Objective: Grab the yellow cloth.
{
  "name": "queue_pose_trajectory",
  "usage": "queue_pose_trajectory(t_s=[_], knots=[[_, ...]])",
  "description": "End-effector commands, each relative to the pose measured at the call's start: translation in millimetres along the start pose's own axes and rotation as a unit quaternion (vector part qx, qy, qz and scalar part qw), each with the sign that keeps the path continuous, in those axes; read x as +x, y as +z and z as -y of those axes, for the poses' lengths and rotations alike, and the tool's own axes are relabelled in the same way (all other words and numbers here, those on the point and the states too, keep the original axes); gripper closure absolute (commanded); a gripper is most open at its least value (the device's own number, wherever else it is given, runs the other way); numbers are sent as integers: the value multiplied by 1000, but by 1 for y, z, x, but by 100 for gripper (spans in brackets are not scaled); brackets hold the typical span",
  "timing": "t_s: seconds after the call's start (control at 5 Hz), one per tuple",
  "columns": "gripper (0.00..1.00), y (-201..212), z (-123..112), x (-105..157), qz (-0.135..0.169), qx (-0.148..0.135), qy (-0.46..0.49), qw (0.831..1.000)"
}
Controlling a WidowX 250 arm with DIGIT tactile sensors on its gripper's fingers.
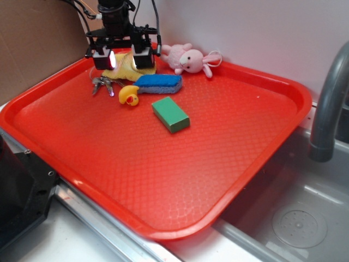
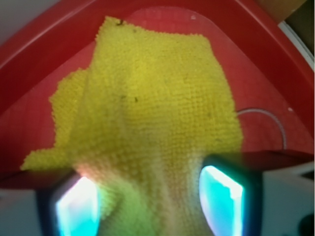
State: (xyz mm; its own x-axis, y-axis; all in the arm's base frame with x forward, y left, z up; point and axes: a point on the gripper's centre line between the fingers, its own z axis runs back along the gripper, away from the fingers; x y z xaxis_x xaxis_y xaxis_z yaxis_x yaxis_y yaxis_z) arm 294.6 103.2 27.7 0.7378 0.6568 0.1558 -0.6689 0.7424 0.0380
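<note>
Tool (image 2: 150, 201) fingers straddle the bunched yellow cloth (image 2: 147, 113), seemingly pinching it, on the tray (image 1: 229, 164).

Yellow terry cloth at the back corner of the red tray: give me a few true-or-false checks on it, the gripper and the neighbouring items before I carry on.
1. The fuzzy pale-yellow terry cloth runs between the two fingers of the black gripper. True.
2. The green rectangular sponge block lies on top of the cloth. False: it sits apart, nearer the middle of the red plastic tray.
3. The small yellow rubber duck is in the gripper. False: it stands on the tray next to the blue sponge.
4. The pink plush bunny lies at the tray's back edge. True.
5. The cloth hangs off the tray's rim. False: the wrist view shows it inside the tray's corner.
</note>
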Motion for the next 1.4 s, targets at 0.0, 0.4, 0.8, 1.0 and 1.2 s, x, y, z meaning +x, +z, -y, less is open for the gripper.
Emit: queue_pose_trajectory(t_s=[0.0,0.4,0.8,1.0,1.2], knots=[[100,9,-2,11,28,0,3,1000],[100,39,2,4,65,27,-15,997],[100,105,11,-18,77,-5,-27,997],[100,139,16,-43,50,-44,-55,996],[100,172,18,-79,16,-73,-109,991]])
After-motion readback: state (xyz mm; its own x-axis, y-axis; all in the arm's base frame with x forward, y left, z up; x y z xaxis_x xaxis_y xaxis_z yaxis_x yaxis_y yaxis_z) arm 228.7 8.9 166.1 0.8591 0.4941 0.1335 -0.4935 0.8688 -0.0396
